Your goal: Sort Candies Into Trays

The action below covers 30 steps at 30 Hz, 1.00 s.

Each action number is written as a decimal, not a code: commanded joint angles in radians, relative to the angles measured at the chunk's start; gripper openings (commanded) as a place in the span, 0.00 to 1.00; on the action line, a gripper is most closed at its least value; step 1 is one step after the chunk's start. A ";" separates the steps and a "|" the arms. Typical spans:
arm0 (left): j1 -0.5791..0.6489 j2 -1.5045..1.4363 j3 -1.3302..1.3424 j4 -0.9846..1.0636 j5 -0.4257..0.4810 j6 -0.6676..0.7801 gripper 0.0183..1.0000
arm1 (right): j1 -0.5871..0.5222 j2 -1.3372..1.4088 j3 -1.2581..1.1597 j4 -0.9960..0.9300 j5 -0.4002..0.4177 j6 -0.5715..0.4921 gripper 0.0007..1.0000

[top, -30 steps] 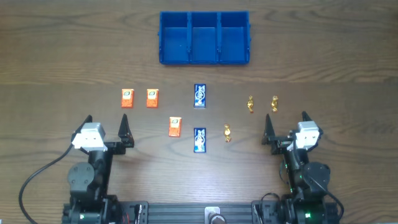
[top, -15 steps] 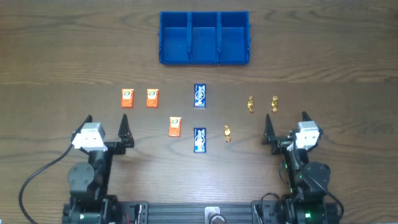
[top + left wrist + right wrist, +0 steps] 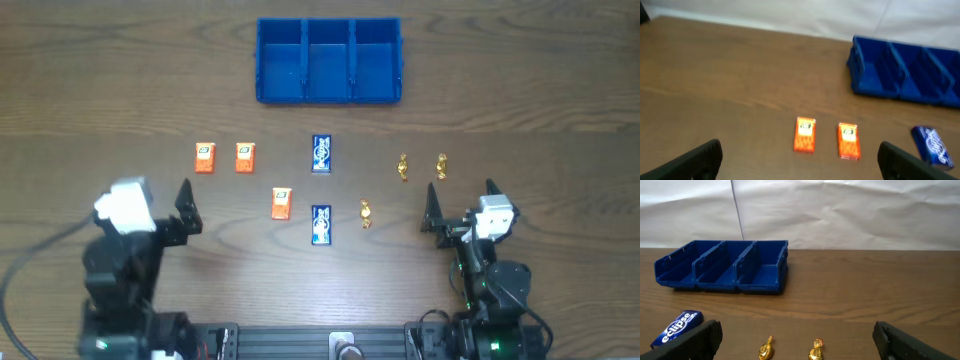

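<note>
Right wrist view shows wooden table (image 3: 865,290), blue tray (image 3: 762,284), white backdrop (image 3: 840,215)

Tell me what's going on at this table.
Nothing is sorted yet. The blue three-compartment plastic tray sits empty at the far side. Three orange candy packets, two blue packets and three gold-wrapped candies lie loose on the wooden table. The left gripper and right gripper are both open, holding nothing.
</note>
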 commanded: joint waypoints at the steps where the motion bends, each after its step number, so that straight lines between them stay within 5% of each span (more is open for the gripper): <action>1: 0.003 0.408 0.314 -0.119 0.021 0.005 1.00 | 0.005 -0.007 -0.004 -0.004 0.001 -0.012 1.00; 11: -0.019 1.165 0.456 -0.060 0.108 0.066 1.00 | 0.005 -0.007 -0.004 -0.004 0.001 -0.012 1.00; 22: -0.023 1.394 0.539 0.002 0.078 0.179 1.00 | 0.005 -0.007 -0.004 -0.004 0.001 -0.012 1.00; 30: -0.023 1.418 0.553 0.006 0.027 0.179 0.87 | 0.005 -0.007 -0.004 -0.004 0.001 -0.012 1.00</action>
